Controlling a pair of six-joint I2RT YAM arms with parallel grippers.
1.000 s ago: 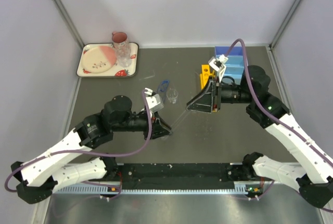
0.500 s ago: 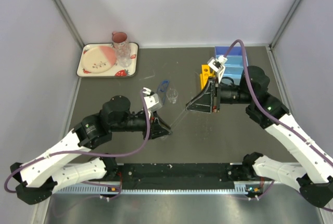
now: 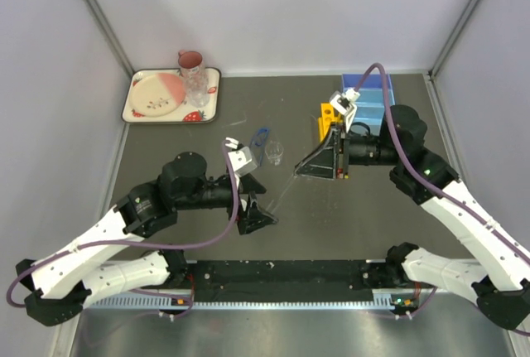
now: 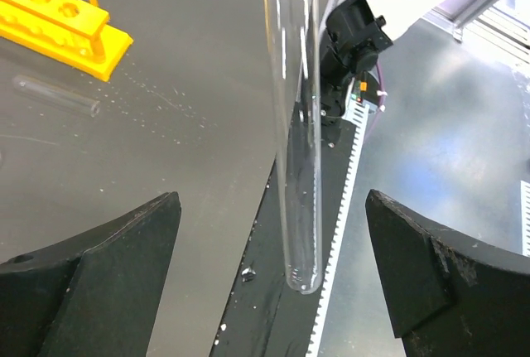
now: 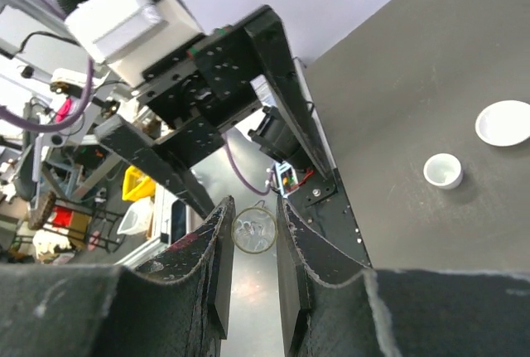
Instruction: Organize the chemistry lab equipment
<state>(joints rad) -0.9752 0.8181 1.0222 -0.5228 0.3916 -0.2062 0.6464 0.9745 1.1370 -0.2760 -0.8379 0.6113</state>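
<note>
- right gripper (image 5: 255,208): jaws pinched narrow on tube (image 5: 253,231), seen end-on between the pads; grip is at the tube's rack-side end
- tube's long axis runs diagonally from that grip away from rack (image 3: 329,121); rounded closed end is free, sitting inside left gripper (image 4: 273,200)
- left gripper: spread full, gap either side of tube, holding nothing
- right arm is beside rack, left well off it, so insertion looks like right's job: swing tube upright, closed end down, over a hole
- risk: free end clips a left finger unless left backs off first
- second tube (image 4: 54,96) lies flat on the table near rack
</note>
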